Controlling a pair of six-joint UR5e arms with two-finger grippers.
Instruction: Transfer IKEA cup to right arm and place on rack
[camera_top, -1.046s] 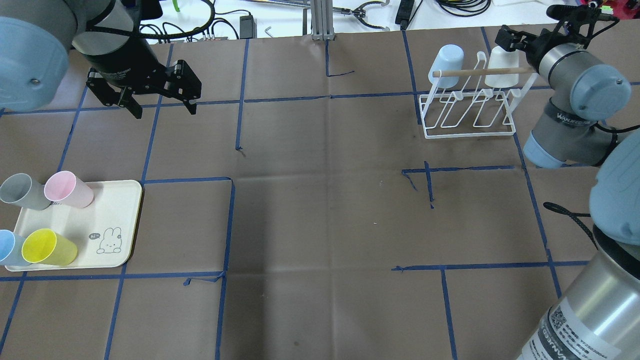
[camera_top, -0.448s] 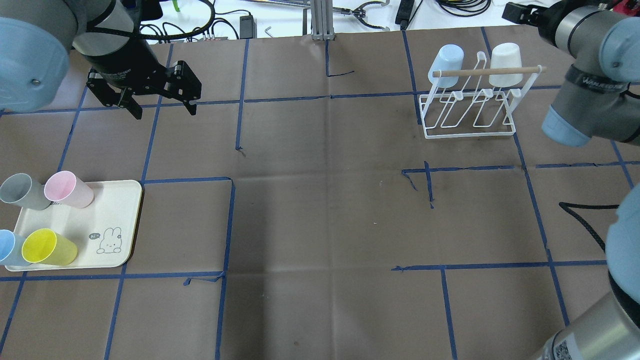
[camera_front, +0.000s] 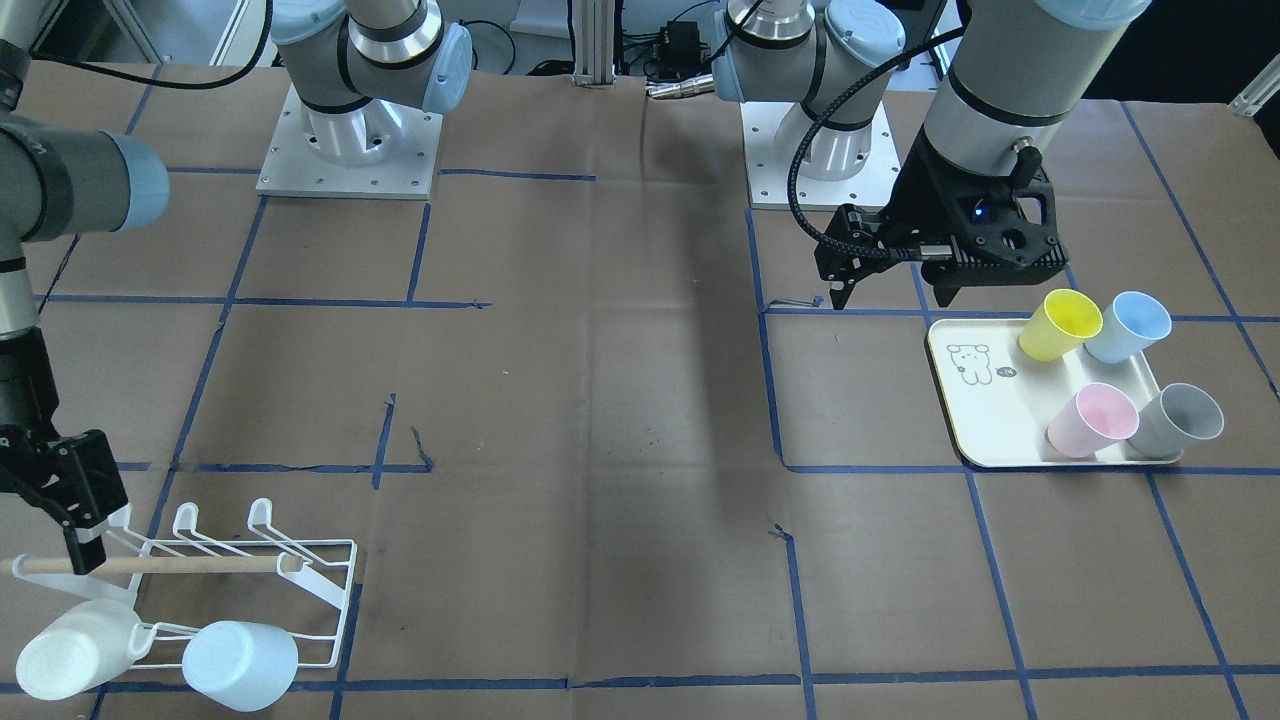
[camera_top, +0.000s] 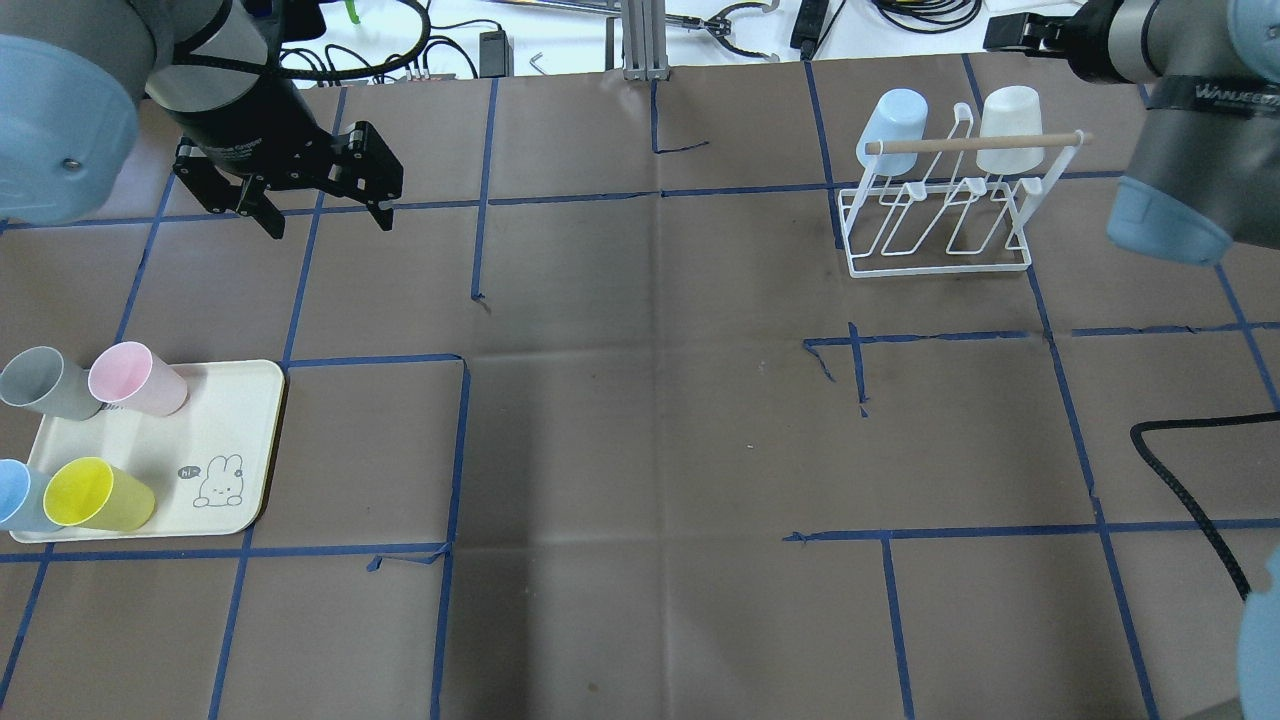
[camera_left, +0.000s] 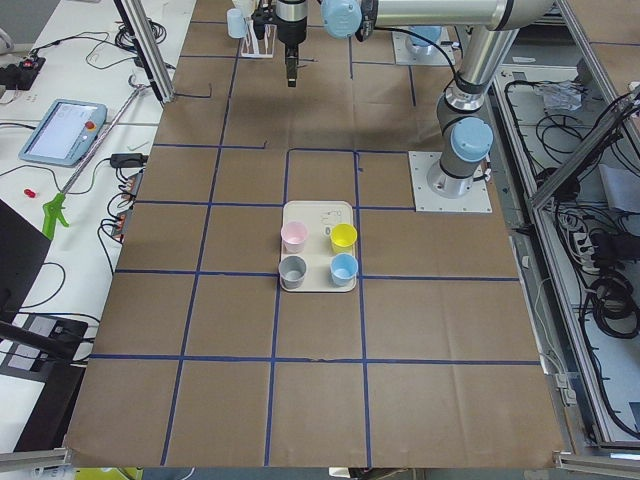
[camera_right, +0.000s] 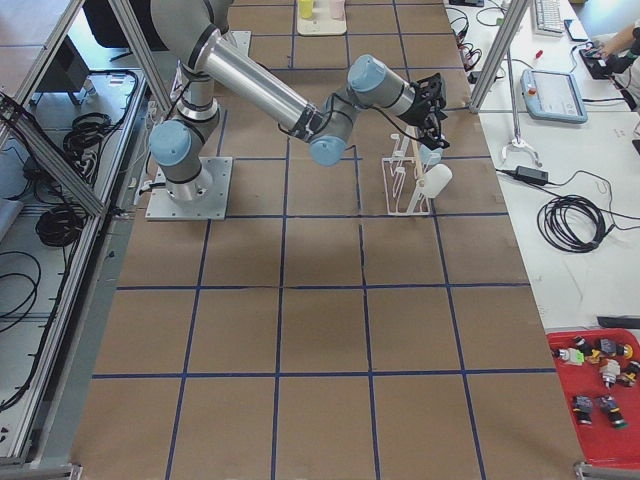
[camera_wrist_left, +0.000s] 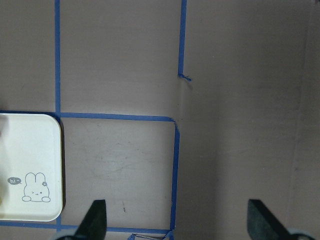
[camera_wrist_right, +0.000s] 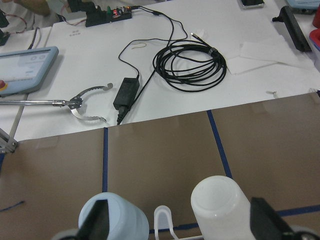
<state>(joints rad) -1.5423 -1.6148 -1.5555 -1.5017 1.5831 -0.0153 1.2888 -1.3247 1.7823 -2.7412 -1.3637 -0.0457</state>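
Hanging on rack (camera_top: 940, 262), white cup (camera_wrist_right: 220, 205) near right gripper (camera_wrist_right: 179, 222), not touching; fingers (camera_wrist_right: 265, 220) spread wide, empty.

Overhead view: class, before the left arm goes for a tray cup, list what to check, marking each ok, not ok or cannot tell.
1. Left gripper open, empty: ok.
2. Pink cup upright on tray: ok.
3. Right gripper open, empty: ok.
4. Rack has free prongs: ok.
5. White cup seated firmly on its prong: cannot tell.
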